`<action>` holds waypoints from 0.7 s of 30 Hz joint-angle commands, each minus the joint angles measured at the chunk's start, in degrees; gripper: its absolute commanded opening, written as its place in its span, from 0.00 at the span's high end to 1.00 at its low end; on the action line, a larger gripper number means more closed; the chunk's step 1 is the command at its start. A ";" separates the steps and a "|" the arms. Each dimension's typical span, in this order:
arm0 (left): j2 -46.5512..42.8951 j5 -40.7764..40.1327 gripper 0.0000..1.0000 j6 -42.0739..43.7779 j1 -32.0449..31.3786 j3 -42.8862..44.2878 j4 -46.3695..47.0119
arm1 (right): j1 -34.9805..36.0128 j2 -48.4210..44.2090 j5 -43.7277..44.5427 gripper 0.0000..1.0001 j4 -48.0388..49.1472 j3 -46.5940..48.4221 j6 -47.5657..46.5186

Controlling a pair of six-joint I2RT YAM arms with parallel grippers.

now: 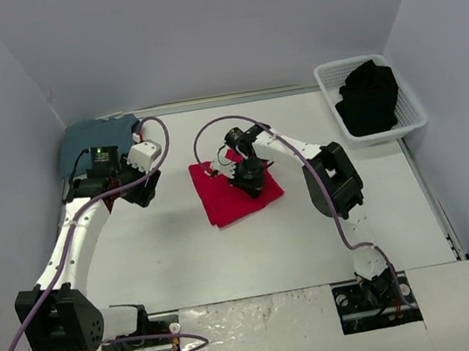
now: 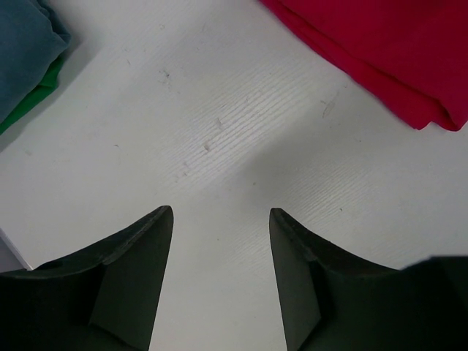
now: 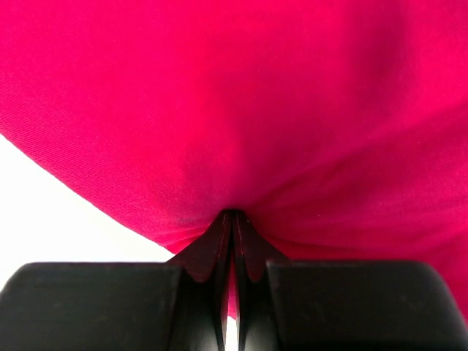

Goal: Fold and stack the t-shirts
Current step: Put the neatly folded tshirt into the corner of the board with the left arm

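Three t-shirts lay across the scene. In the far left corner we saw the blue-grey t-shirt (image 1: 96, 136) lying flat, with a green edge (image 2: 44, 86) showing beneath it in the left wrist view. Just right of it our left gripper (image 1: 144, 192) hung over the bare table (image 1: 230, 264), its jaws apart and holding nothing. In the middle lay the red t-shirt (image 1: 221, 204), folded into a rough square. Our right gripper (image 1: 249, 181) sat on it, jaws together, with red cloth puckered at their tips. Far right, the black t-shirt (image 1: 368, 95) lay crumpled in the basket (image 1: 413, 118). We judged the step to be finishing the red fold. The right arm should draw its layer low and level, matching the edges, while the left stays clear of the cloth.
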 commanded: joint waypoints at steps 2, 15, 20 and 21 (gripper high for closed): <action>-1.27 0.71 0.47 -4.04 1.22 0.44 2.89 | -0.27 -3.65 2.26 1.00 -1.26 0.52 1.72; -2.67 17.21 0.14 -18.46 13.17 -5.86 8.86 | 10.26 -19.92 6.30 0.56 -0.30 1.24 3.39; -3.82 27.67 0.10 -31.55 19.16 -11.59 18.00 | 15.80 -23.34 12.78 0.55 4.18 -8.59 4.01; -3.47 28.48 0.11 -33.40 19.51 -12.20 19.06 | 16.77 -23.44 13.67 0.55 5.41 -9.91 3.40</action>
